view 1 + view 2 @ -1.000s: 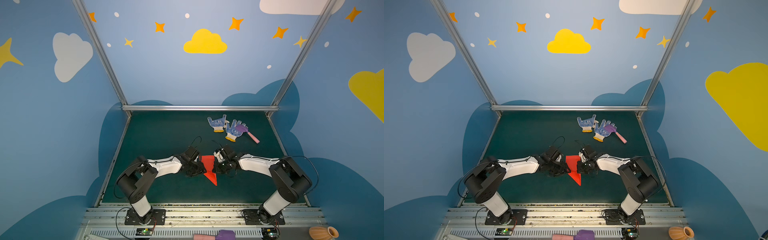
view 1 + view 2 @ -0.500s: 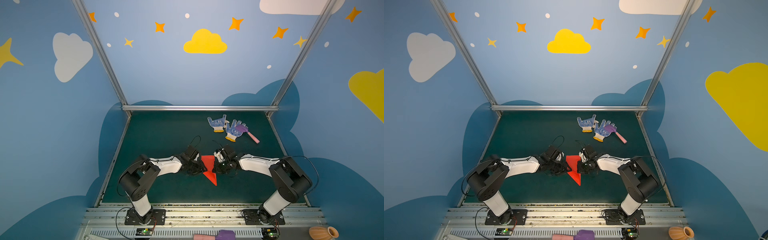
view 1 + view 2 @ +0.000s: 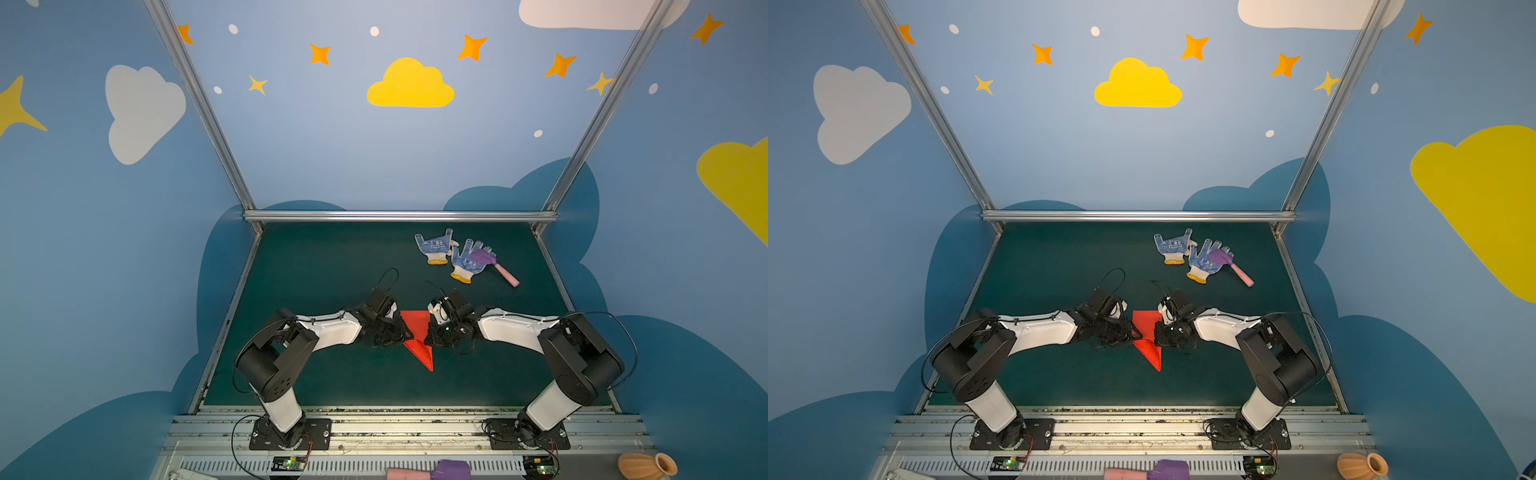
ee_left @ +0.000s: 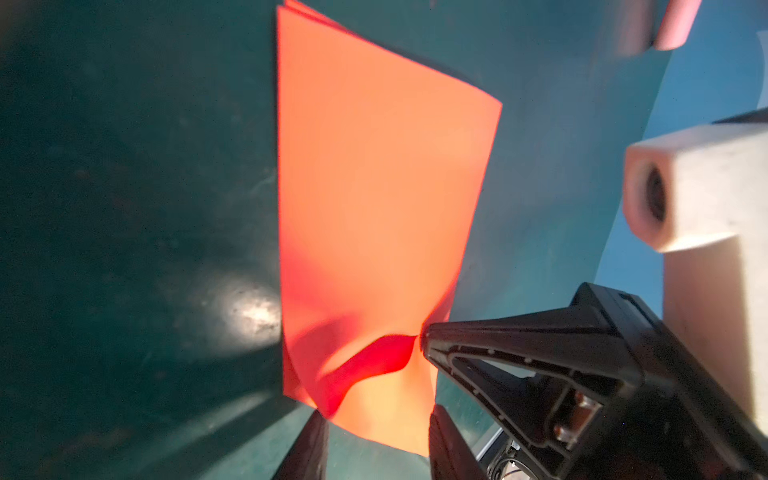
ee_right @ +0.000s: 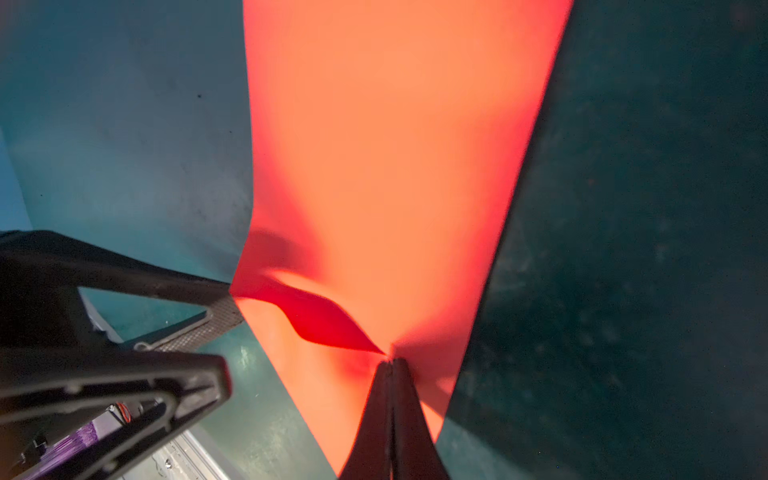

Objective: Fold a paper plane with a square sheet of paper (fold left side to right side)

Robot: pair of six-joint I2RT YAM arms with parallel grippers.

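Note:
The square sheet of paper (image 3: 415, 324) (image 3: 1146, 328) is bright red. It lies mid-mat, folded narrow, with a point toward the front like a paper plane. My right gripper (image 5: 390, 361) (image 3: 432, 332) is shut on the paper's right edge, and a crease runs across the paper (image 5: 395, 166) from the pinch. My left gripper (image 4: 376, 415) (image 3: 399, 332) stands at the left edge with its jaws apart. A corner of the paper (image 4: 374, 187) sits between its fingers (image 4: 307, 449) without being pinched.
Two blue-dotted white gloves (image 3: 434, 247) (image 3: 467, 259) and a purple-and-pink toy shovel (image 3: 494, 264) lie at the back right of the green mat (image 3: 332, 270). On the front rail sit another shovel (image 3: 432, 471) and an orange vase (image 3: 646, 465).
My left jaws have drawn closer together around the paper's left edge, and the left arm has shifted slightly. The right gripper and the paper have stayed put.

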